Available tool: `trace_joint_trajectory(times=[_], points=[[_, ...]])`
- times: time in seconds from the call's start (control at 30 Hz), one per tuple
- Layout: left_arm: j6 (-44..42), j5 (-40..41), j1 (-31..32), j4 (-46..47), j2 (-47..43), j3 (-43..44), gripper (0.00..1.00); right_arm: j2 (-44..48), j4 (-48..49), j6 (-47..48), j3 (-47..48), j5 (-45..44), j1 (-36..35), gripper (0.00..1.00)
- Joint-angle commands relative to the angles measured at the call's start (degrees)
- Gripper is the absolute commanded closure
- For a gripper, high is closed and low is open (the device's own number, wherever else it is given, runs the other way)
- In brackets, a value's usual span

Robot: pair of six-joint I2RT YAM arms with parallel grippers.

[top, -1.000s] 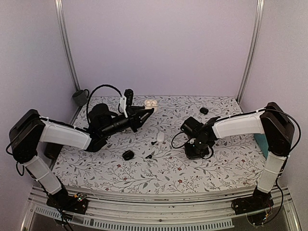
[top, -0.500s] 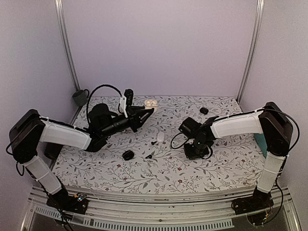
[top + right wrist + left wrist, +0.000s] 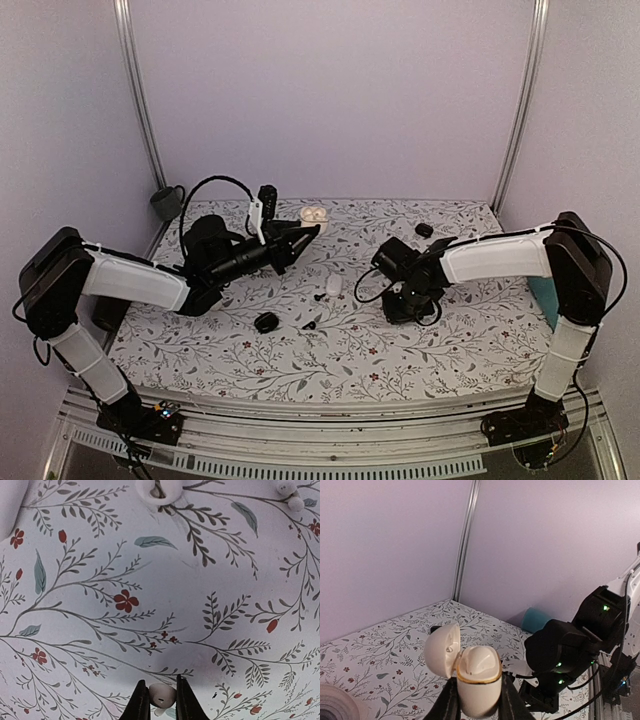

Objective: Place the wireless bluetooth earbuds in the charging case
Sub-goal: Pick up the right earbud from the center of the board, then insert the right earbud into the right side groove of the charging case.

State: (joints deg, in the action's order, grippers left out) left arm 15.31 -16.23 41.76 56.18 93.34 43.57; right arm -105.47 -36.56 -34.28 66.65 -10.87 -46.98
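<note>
My left gripper [image 3: 477, 709] is shut on the cream charging case [image 3: 479, 677], held upright in the air with its lid [image 3: 441, 649] swung open to the left. The case also shows in the top view [image 3: 313, 213], above the back of the table. My right gripper [image 3: 162, 700] is shut on a glossy white earbud [image 3: 162, 694] with a small dark slot, just above the floral tablecloth. In the top view the right gripper [image 3: 405, 298] points down at mid-table and hides that earbud. A second small white earbud [image 3: 333, 285] lies on the table between the arms.
Small black bits lie on the cloth [image 3: 265, 322], [image 3: 310, 324], [image 3: 424, 230]. A grey cup [image 3: 167, 202] stands at the back left, a teal object [image 3: 545, 298] at the right edge. A white ring [image 3: 159, 489] lies beyond the right gripper. A tape roll [image 3: 335, 707] shows at the lower left.
My right gripper has shifted slightly left and toward the back with the earbud between its fingers. The left arm and the case have not moved.
</note>
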Motion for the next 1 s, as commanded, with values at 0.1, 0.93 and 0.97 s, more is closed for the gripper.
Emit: trace_joint_trajectory(times=[0.1,0.93,0.97], points=[[1.4,-0.7,-0.9,0.9,1.2,0.2,1.00,7.7,4.2,-0.2,2.2,-4.9,-0.4,0.87],[3.5,-6.9,-0.5,0.8,6.1,6.4,1.00,19.1,32.3,16.1,9.1,-9.2,-6.4,0.86],[3.5,-7.1,-0.4,0.8,6.0,6.4,1.00,18.7,32.4,16.4,9.8,-9.2,-6.5,0.86]])
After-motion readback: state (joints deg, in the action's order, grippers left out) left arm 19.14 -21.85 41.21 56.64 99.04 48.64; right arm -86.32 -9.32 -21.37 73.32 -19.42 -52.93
